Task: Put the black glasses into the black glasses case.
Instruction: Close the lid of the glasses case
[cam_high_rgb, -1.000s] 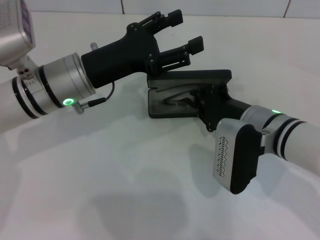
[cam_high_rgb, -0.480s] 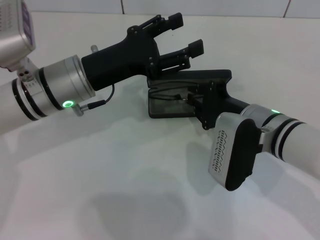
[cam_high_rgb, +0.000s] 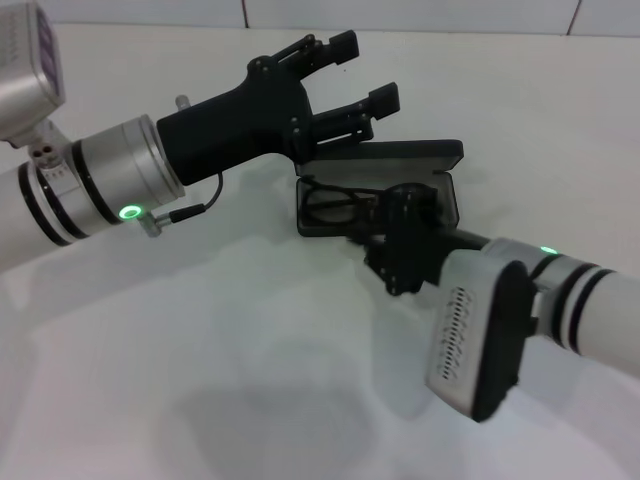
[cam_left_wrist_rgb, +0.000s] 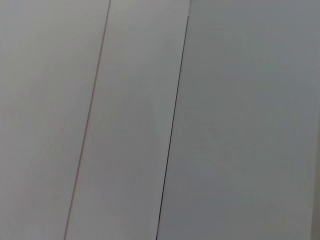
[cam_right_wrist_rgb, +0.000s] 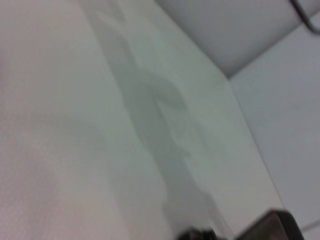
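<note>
White table: right gripper has drawn back, baring black glasses inside black glasses case; left gripper fingers spread.

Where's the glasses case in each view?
Head: the open case sits right of centre on the table, with the glasses inside, the left gripper open above it and the right gripper at its front edge.
Left wrist: not in it; only wall panels.
Right wrist: cannot tell; a dark blurred shape at the bottom edge may be part of it.
Shared landmark: the white table, in head and right wrist views.
</note>
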